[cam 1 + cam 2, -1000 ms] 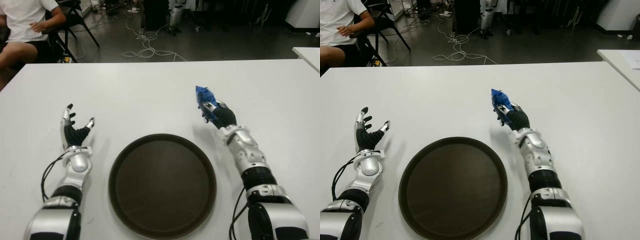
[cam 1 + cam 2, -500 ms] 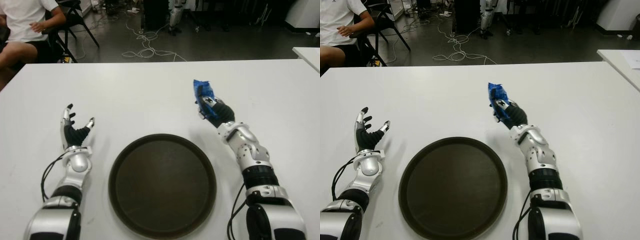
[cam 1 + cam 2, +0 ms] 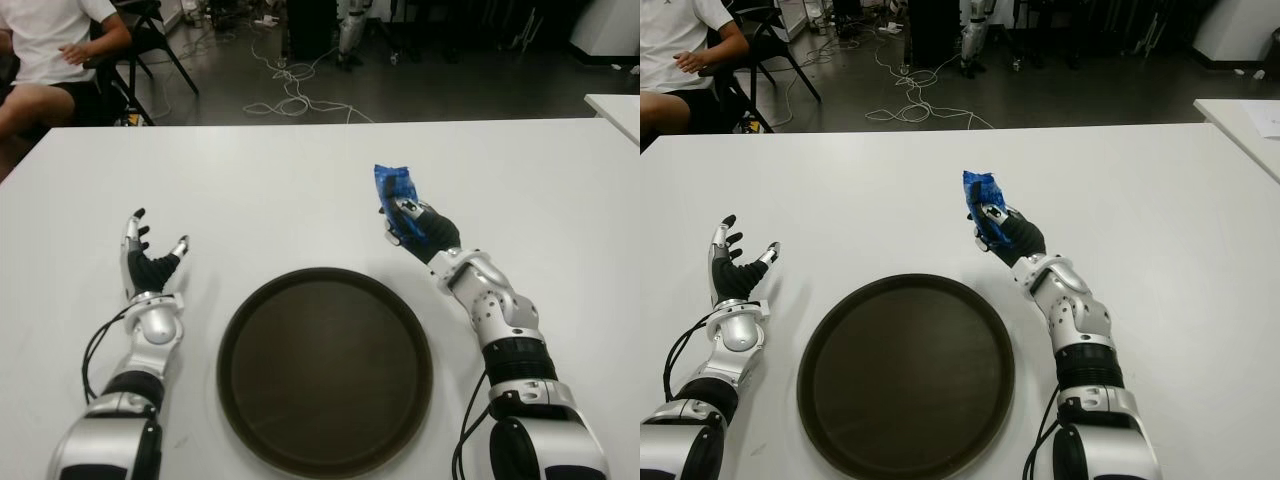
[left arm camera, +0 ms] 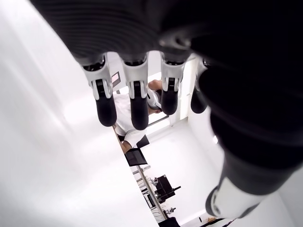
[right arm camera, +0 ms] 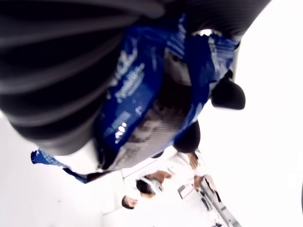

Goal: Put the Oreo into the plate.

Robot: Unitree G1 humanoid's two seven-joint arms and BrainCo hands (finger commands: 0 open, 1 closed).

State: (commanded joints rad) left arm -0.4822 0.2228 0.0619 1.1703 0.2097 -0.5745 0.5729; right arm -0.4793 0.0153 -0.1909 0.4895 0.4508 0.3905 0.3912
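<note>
One blue Oreo pack (image 3: 393, 186) is gripped by the right hand (image 3: 418, 226), seemingly beyond the plate (image 3: 325, 370); the left hand (image 3: 147, 262) is held open.

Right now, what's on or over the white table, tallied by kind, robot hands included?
Robot hands: 2 (left hand open beside the plate; right hand gripping the packet)
Blue Oreo packets: 1 (Oreo packet, held above the table, beyond the plate's far right rim)
Dark round plates: 1 (plate, nothing on it)
Total: 4
</note>
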